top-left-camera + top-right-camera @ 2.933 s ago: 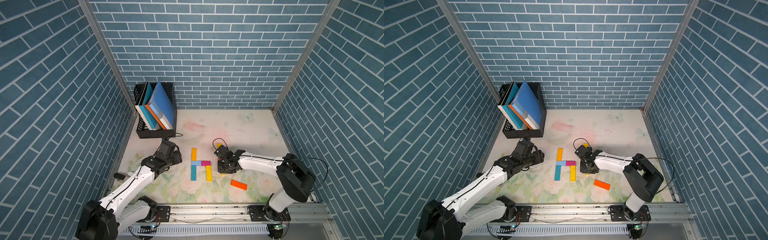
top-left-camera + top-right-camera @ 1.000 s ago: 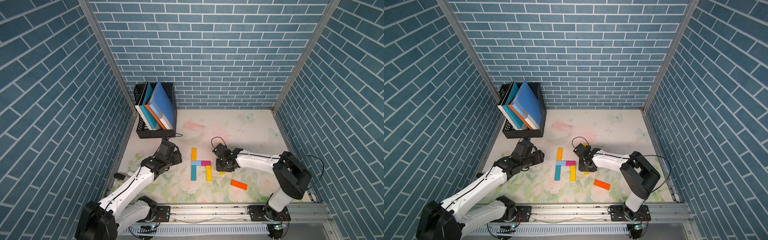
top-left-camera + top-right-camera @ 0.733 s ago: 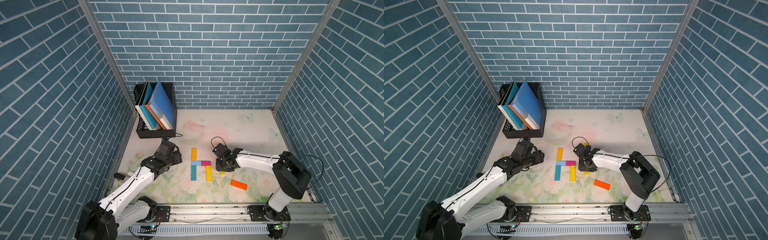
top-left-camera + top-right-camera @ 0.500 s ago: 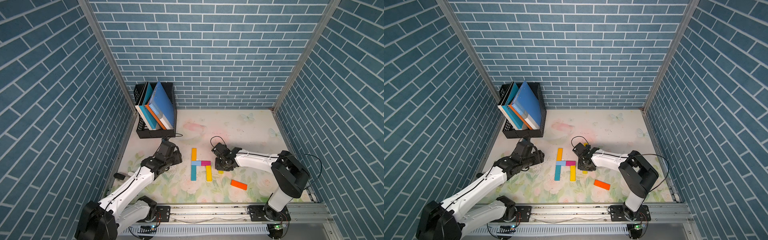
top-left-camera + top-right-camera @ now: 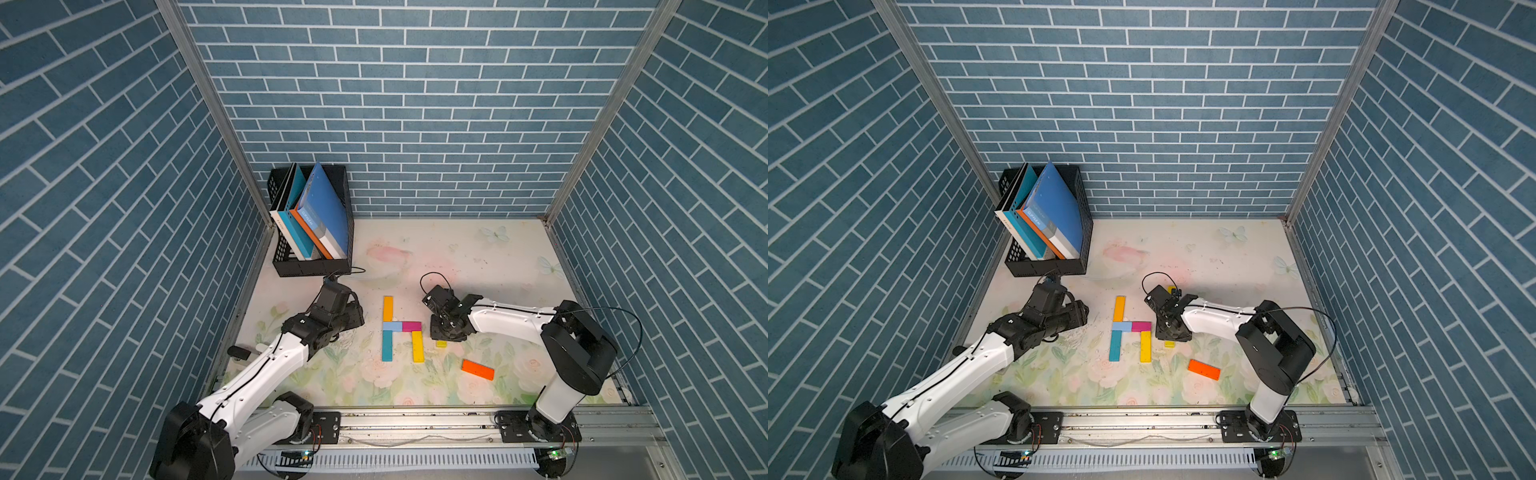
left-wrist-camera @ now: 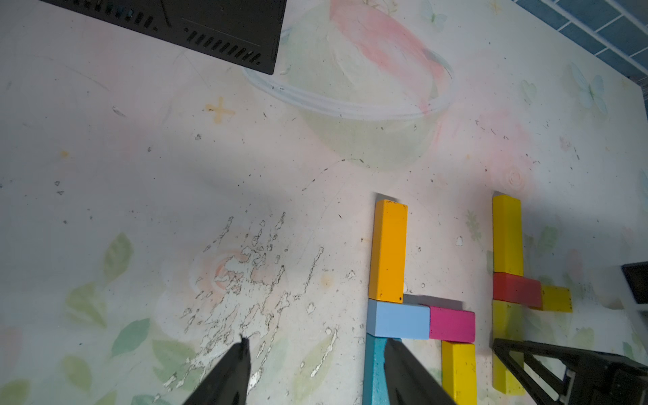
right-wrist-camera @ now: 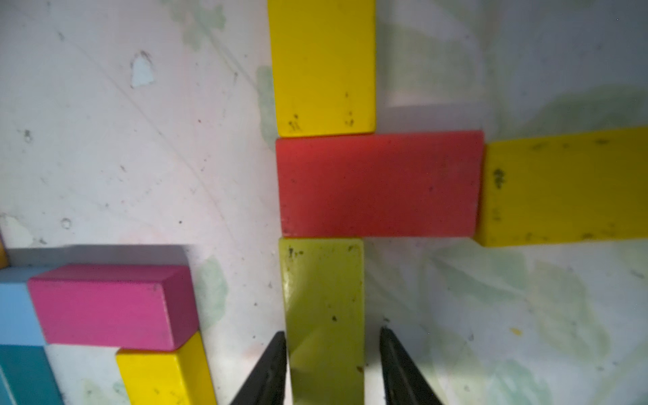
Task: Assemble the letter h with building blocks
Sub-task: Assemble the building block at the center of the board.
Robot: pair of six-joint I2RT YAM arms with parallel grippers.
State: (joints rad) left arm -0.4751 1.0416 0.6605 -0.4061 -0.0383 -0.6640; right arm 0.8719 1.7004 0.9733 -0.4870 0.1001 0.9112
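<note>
While blue brick walls (image 5: 415, 104) enclose the floral tabletop (image 5: 478, 257), left gripper (image 6: 315, 342) gapes, right gripper (image 7: 331, 332) loosely straddles yellow block (image 7: 322, 298)

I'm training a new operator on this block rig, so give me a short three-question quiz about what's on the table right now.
1. True or false: the orange block nearest the rail lies apart from all other blocks.
2. Which block does the right gripper straddle? A red block, B yellow block, C teal block.
3. How many blocks make up the h containing the magenta block?
Key: 1 true; 2 B; 3 five.
</note>
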